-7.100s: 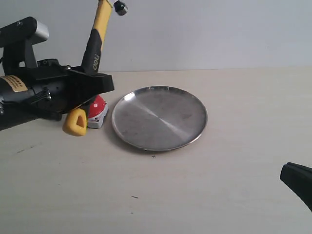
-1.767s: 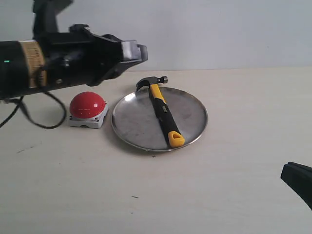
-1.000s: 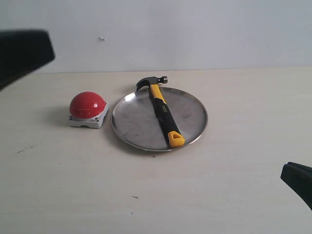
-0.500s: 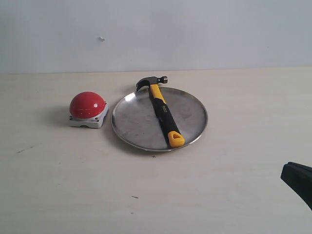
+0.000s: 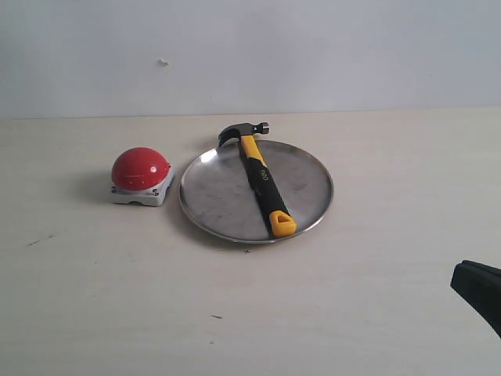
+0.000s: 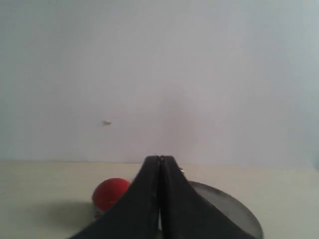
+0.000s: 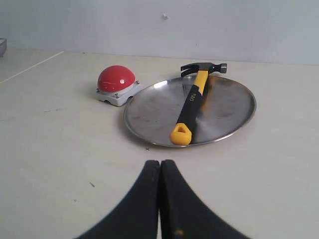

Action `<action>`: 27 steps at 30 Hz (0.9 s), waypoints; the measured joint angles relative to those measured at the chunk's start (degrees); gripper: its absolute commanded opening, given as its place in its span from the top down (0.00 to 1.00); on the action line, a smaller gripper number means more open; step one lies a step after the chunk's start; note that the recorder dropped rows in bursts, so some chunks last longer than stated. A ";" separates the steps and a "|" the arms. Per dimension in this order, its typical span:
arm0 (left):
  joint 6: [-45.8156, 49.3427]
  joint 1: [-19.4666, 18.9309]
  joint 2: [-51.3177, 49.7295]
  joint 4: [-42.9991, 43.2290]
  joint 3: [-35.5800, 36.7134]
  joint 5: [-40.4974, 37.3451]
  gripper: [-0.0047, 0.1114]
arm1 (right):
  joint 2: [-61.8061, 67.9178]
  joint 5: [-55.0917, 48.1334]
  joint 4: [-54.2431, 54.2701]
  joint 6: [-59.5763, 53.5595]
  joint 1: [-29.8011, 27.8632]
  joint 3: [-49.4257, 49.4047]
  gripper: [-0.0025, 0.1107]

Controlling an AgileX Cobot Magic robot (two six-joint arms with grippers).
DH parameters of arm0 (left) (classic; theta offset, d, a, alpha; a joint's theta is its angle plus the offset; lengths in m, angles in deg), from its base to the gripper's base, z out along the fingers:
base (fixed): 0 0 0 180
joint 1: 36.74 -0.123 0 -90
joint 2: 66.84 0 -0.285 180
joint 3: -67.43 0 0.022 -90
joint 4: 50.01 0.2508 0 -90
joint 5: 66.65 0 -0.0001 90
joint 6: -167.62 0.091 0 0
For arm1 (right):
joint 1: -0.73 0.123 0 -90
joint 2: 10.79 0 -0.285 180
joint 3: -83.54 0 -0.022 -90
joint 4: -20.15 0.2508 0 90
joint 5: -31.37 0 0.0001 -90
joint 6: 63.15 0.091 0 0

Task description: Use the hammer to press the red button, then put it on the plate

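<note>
The hammer [image 5: 261, 178] lies across the silver plate [image 5: 305, 168], dark head at the far rim, yellow handle end at the near rim; the right wrist view shows the hammer [image 7: 192, 103] on the plate [image 7: 229, 107] too. The red button [image 5: 140, 168] sits on its grey base just left of the plate. My left gripper [image 6: 159, 159] is shut and empty, out of the exterior view, far back from the red button [image 6: 110, 191] and the plate [image 6: 234, 211]. My right gripper [image 7: 160, 163] is shut and empty, short of the plate's near rim.
A black part of the right arm [image 5: 477, 291] shows at the exterior view's lower right edge. A pale wall [image 5: 313, 47] stands behind the light table [image 5: 117, 298]. Small dark marks dot the tabletop near the plate's front.
The left arm has withdrawn and left the exterior view. The hammer, held upright beside the button earlier, now rests on the plate. The right arm has not moved.
</note>
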 measured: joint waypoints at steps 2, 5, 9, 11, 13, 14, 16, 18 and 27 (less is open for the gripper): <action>7.47 -0.09 0.00 -15.99 0.00 -15.84 0.96 | 0.00 0.00 0.00 0.00 0.00 0.00 0.98; 31.09 -0.75 0.00 -35.94 0.23 -22.46 0.96 | 0.00 0.00 0.00 0.00 0.00 0.00 0.98; 53.39 -1.74 0.00 -52.49 0.23 -19.47 0.96 | 0.00 0.00 0.00 0.00 0.00 0.00 0.98; 56.84 -2.11 0.00 -56.02 0.23 -18.33 0.96 | 0.00 0.00 0.00 0.00 0.00 0.00 0.98; 58.47 -2.27 0.00 -57.12 0.23 -18.39 0.96 | 0.00 0.00 0.00 0.00 0.00 0.00 0.98; 58.98 -2.27 0.00 -57.54 0.23 -18.39 0.96 | 0.00 0.00 0.00 0.00 0.00 0.00 0.98; 59.43 -2.32 0.00 -57.94 0.23 -18.39 0.96 | 0.00 0.00 0.00 0.00 0.00 0.00 0.98; 59.74 -2.32 0.00 -58.09 0.23 -18.39 0.96 | 0.00 0.00 0.00 0.00 0.00 0.00 0.98; 59.86 -2.32 0.00 -58.22 0.23 -18.39 0.96 | 0.00 0.00 0.00 0.00 0.00 0.00 0.98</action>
